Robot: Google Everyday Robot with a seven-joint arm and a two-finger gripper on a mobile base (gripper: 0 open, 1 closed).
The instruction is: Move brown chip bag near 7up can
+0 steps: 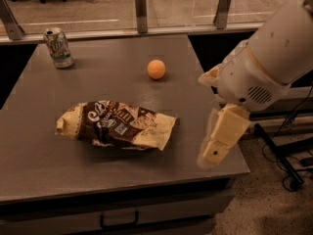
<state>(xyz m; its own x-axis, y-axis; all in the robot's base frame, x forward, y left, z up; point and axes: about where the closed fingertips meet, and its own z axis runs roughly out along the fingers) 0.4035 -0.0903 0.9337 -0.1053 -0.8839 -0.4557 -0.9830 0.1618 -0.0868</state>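
Brown chip bag: lying flat, front middle of the surface.
7up can: standing at the far left corner, well apart from the bag.
Orange ball: farther back, right of the bag.
Gripper: pointing down over the right front edge, holding nothing.
Open or closed: open.

One chip bag; one can; one ball; jaws by table

Orange ball on grey table
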